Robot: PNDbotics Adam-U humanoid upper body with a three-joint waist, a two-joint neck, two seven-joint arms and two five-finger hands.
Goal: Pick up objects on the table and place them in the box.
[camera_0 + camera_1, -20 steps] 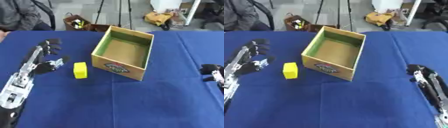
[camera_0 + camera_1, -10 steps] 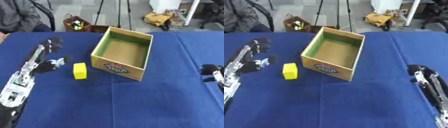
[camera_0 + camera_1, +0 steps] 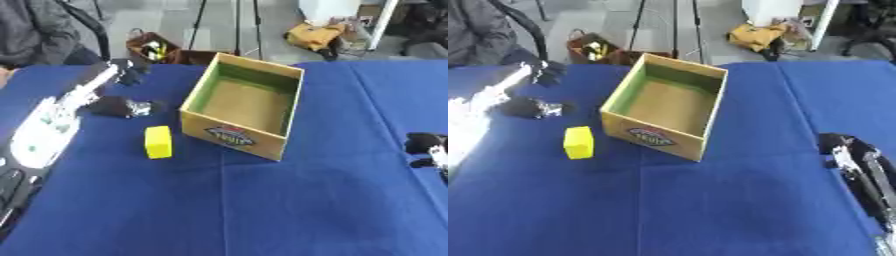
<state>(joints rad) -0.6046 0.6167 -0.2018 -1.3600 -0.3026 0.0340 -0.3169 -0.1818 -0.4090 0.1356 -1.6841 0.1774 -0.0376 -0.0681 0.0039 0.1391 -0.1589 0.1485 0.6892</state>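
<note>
While the yellow block (image 3: pixel 158 142) lies on the blue table (image 3: pixel 262 210) just left of the open box (image 3: pixel 244 104), my left hand (image 3: pixel 105 95) hovers beside it, fingers released; my right hand (image 3: pixel 846 150) rests relaxed.

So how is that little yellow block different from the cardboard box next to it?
The yellow block is small, solid and plain bright yellow; the box is far bigger, open at the top, with brown walls, a green inner rim and a printed label on its front. The block lies low on the cloth, while the box stands much taller. Both rest on the blue table, side by side but apart, and neither hand touches them.
</note>
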